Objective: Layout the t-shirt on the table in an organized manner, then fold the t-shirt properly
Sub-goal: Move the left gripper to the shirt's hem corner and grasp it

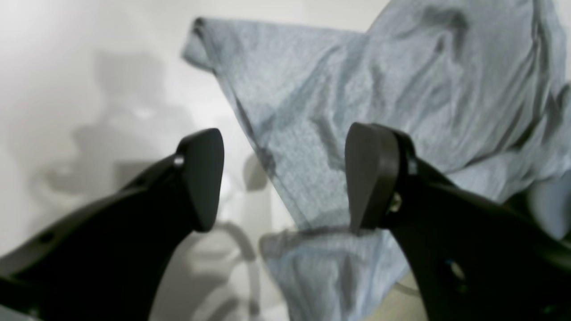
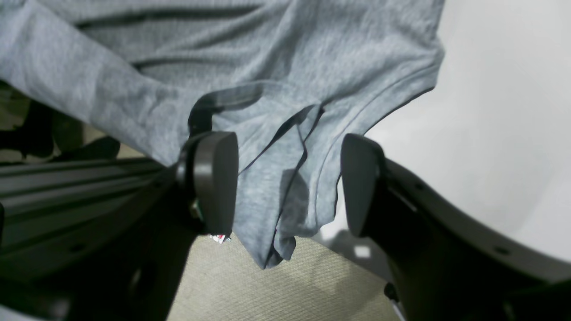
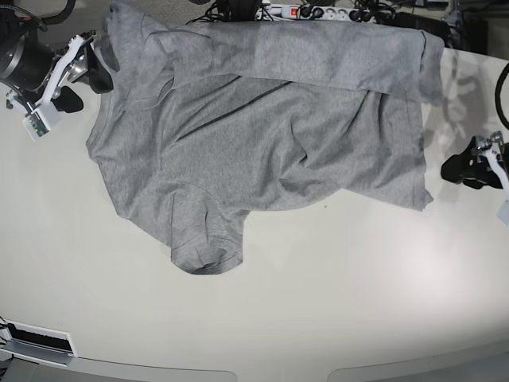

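We see a glossy off-white counter (image 3: 318, 302) with a curved near edge; cables and a power strip (image 3: 306, 11) crowd its far edge. The grey t-shirt (image 3: 262, 135) lies spread but wrinkled on the counter's far half, its top draped over the far edge. The left gripper (image 1: 283, 178), jaws apart, stands just beside the shirt's hem. The right gripper (image 2: 287, 183), jaws apart, hovers well above one end of the shirt.

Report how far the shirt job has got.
Done: the t-shirt lies spread across the table, though wrinkled, its far edge draped past the table's edge. In hand: nothing; the left gripper and right gripper are both open, holding no cloth. Left: smoothing the wrinkles and every fold.
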You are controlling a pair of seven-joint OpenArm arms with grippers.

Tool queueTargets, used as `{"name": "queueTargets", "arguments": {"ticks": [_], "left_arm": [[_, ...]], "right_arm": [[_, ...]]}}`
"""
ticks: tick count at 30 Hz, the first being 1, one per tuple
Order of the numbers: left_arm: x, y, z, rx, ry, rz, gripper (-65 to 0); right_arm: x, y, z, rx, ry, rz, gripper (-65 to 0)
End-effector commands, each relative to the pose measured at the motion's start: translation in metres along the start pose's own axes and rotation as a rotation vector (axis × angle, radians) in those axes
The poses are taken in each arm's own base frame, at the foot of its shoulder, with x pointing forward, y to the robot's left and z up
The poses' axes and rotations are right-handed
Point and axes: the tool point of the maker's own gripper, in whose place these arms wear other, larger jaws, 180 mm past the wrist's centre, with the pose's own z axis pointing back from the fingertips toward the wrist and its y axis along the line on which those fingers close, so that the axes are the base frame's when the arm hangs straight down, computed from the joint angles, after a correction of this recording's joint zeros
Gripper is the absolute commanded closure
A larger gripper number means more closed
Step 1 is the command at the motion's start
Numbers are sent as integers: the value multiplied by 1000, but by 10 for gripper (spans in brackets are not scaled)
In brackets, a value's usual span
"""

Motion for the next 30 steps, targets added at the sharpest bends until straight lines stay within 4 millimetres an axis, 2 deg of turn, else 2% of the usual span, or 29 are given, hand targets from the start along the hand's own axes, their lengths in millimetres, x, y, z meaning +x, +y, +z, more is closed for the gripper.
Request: {"name": "queueTargets", "arguments": {"ticks": [1, 7, 12, 18, 27, 30], "left_arm": [[19, 7, 6, 5, -59, 7, -431], [8, 26, -26, -57, -111, 204, -431], [7, 28, -50, -110, -141, 313, -431], [8, 33, -72, -55, -142, 327, -431], [-7, 12, -106, -53, -108, 350, -431], [-1, 8, -110, -67, -125, 360, -412]], "right_arm": [[8, 0, 4, -1, -29, 17, -383], [8, 0, 4, 0, -30, 17, -383], [9, 0, 4, 0, -33, 17, -383], [9, 0, 4, 0, -34, 17, -383], [12, 0, 4, 0, -53, 17, -383], [13, 0, 4, 0, -53, 17, -383]]}}
